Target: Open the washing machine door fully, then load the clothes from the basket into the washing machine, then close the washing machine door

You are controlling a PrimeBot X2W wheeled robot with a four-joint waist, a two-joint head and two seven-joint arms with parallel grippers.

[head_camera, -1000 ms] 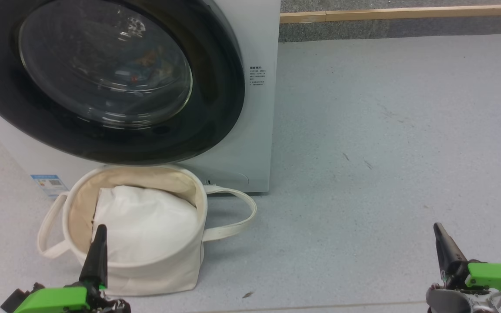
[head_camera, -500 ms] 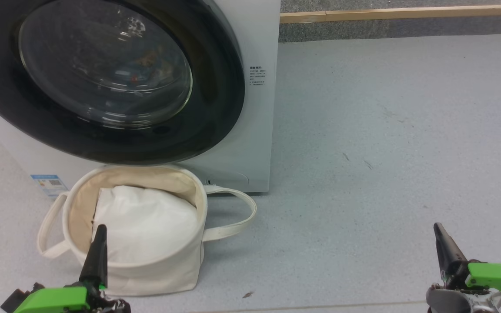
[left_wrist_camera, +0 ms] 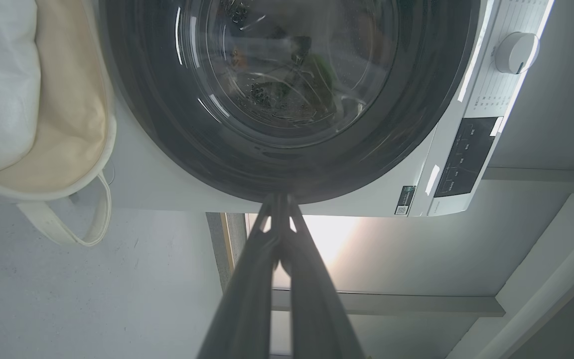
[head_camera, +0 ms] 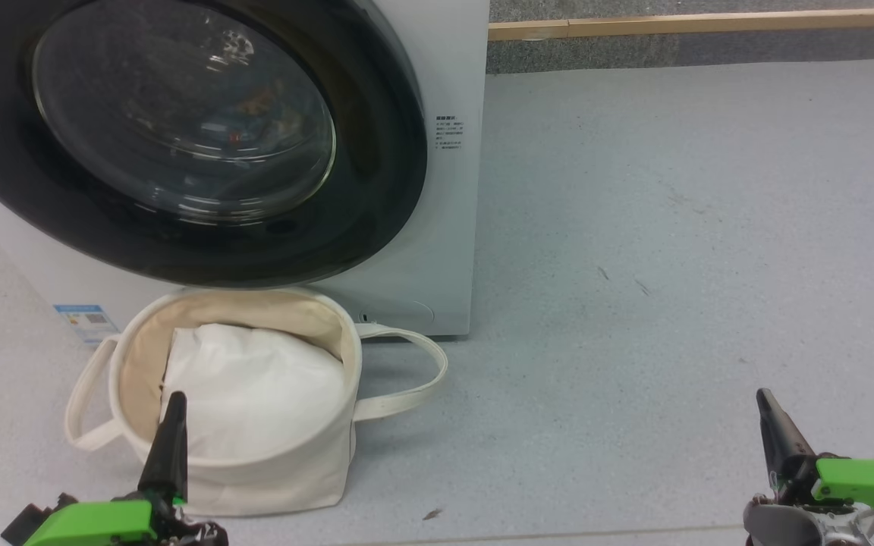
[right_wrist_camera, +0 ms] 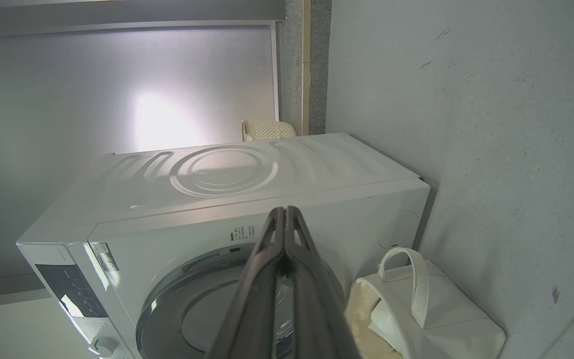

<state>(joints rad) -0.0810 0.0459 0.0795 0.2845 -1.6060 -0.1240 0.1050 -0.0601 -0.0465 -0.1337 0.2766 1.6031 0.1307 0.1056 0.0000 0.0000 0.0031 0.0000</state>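
Head view: washing machine door [head_camera: 187, 136] shut, basket [head_camera: 270, 478] out front

Door closed on the washing machine [head_camera: 452, 227]; basket on grey speckled floor [head_camera: 672, 227], white bundle [head_camera: 255, 394] inside. Left gripper [head_camera: 174, 398] & right gripper [head_camera: 763, 394] both pinched shut, holding nothing. Left wrist view adds dial [left_wrist_camera: 516, 52] & dark ctrl panel [left_wrist_camera: 469, 154]; right wrist view, machine's top [right_wrist_camera: 227, 172]. Wood strip [head_camera: 710, 24] along far wall.

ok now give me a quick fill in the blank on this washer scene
1. The washing machine door is ____.
2. The basket holds a plain ____ bundle.
3. The left gripper and the right gripper each grip ____.
4. The basket has ____ loop handles.
Missing words: closed; white; nothing; two.
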